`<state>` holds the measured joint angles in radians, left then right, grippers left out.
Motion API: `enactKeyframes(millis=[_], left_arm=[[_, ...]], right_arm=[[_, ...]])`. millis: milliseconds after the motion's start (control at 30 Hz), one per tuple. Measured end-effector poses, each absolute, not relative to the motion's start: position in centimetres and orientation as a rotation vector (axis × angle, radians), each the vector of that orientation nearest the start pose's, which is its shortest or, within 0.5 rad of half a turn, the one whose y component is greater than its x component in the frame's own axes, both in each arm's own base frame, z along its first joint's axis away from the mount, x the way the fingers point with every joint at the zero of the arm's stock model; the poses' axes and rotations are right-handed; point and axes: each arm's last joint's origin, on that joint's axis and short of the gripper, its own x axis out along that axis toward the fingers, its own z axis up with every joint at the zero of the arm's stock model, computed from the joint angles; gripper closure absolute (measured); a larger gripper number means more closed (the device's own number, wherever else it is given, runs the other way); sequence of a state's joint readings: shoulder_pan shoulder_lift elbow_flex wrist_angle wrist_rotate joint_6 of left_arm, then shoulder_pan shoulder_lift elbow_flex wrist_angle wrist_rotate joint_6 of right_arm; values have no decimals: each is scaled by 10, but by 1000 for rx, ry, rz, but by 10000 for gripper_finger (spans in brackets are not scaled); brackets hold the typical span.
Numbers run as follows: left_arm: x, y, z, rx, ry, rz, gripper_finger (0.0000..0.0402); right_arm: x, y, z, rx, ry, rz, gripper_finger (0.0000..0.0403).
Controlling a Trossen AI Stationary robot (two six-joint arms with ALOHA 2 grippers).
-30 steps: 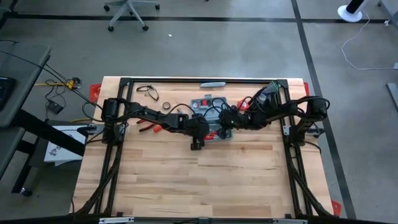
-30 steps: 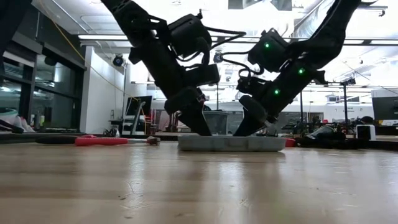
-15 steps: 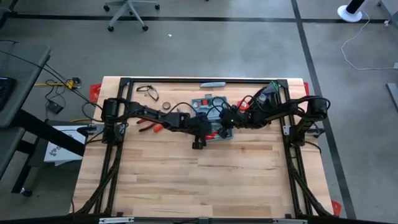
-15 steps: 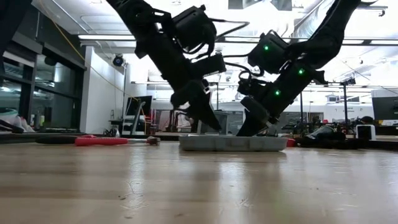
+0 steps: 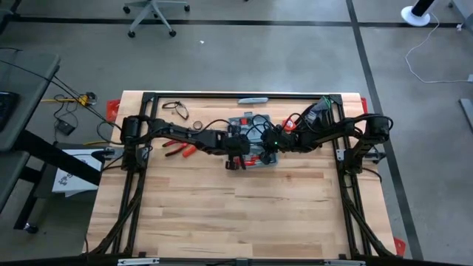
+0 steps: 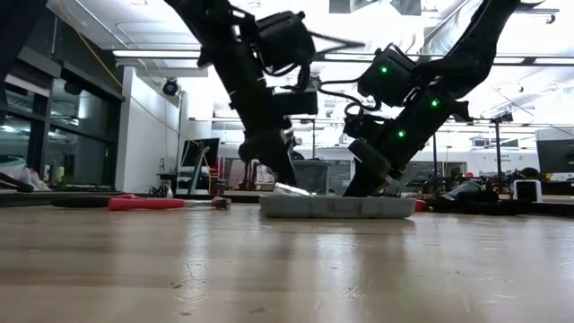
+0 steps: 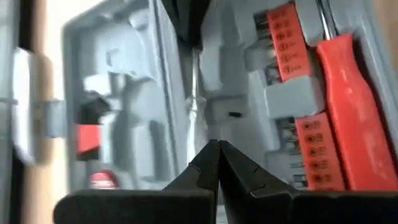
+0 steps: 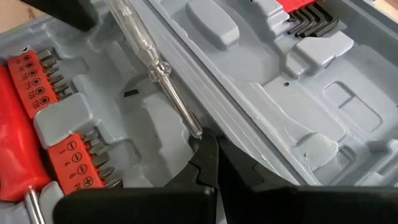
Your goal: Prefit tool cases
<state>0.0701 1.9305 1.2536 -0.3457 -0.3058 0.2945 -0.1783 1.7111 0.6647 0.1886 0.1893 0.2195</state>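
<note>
While both arms reach in from opposite sides, they meet over the open case at the far middle of the table.
Case: tool case lies open and flat on the table, toward its far edge; in the low view it shows as a shallow grey tray.
Case contents: red bit holders and a red-handled driver sit in the moulded recesses; a clear-handled tester screwdriver lies slanted along the central ridge.
Left gripper: left gripper clenched, tips pressed together, holding nothing, poised just above the case's central ridge.
Right gripper: right gripper clenched, empty, its tips right at the metal tip of the tester screwdriver.
Elsewhere on table: red-handled pliers left of the case; a slim grey bar near the far edge.
</note>
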Motion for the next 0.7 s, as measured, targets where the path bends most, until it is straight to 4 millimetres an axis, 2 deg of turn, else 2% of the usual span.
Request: enactKeyframes(millis=[100,233,467,600,700], left_arm=[[387,50,157,236,1030,85,402],[385,65,156,147,1025,115,402],[381,62,173,238,1001,157,402],[381,60,174,326,1018,171,398],[381,60,172,359,1026,119,377]], right_arm=[[289,-58,110,199,821,-438,403],[289,-57,110,198,823,-436,403],[289,-57,109,201,826,-429,403],[289,-57,109,202,827,-427,403],[288,-57,109,202,828,-427,403]])
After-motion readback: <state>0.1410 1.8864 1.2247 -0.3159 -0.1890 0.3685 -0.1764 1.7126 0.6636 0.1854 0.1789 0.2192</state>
